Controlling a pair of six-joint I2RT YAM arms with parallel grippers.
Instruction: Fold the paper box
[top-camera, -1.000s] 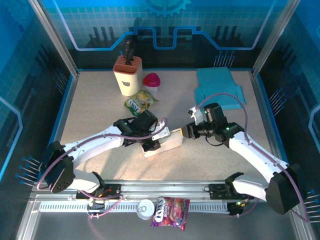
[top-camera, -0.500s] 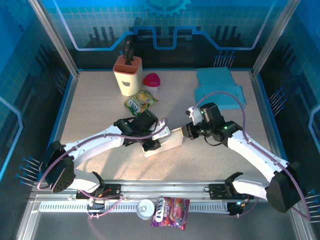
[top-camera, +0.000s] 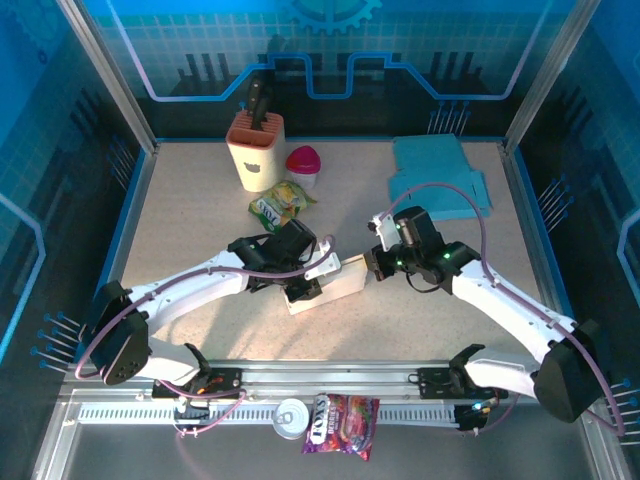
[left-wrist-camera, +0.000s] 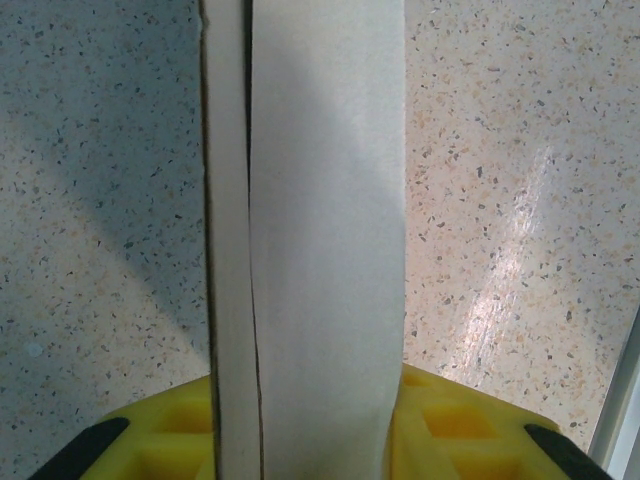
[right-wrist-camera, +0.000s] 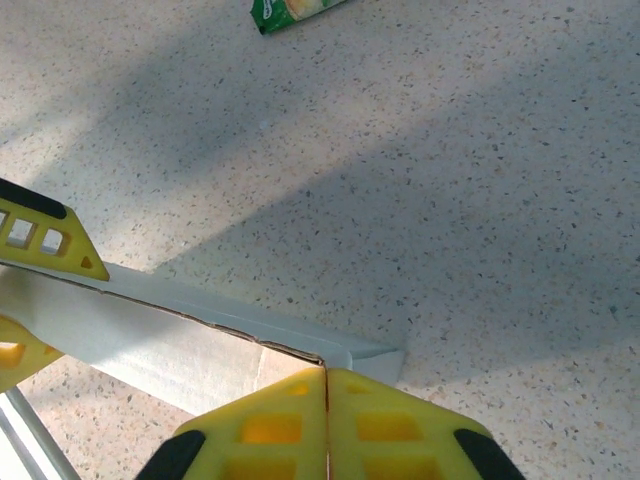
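The paper box (top-camera: 338, 284) is a long pale carton held above the speckled table, slanting up to the right. My left gripper (top-camera: 303, 291) holds its near-left part. In the left wrist view the box (left-wrist-camera: 325, 220) runs straight away from the gripper (left-wrist-camera: 305, 405), with yellow fingers (left-wrist-camera: 455, 430) against both sides. My right gripper (top-camera: 371, 265) is at the box's right end. In the right wrist view its jaws (right-wrist-camera: 326, 372) are pressed together, and the raw top edge of the box (right-wrist-camera: 170, 345) runs into their seam. The left arm's fingers (right-wrist-camera: 45, 240) show at that view's left edge.
At the back stand a peach knife block (top-camera: 255, 150), a pink-lidded cup (top-camera: 304, 163) and a green snack bag (top-camera: 282, 203). A blue cloth (top-camera: 436, 170) lies at the back right. A can (top-camera: 292, 417) and a candy bag (top-camera: 345, 421) sit on the front rail.
My right gripper has closed from partly open and shifted slightly left onto the box's right end. The left gripper and box have stayed put.
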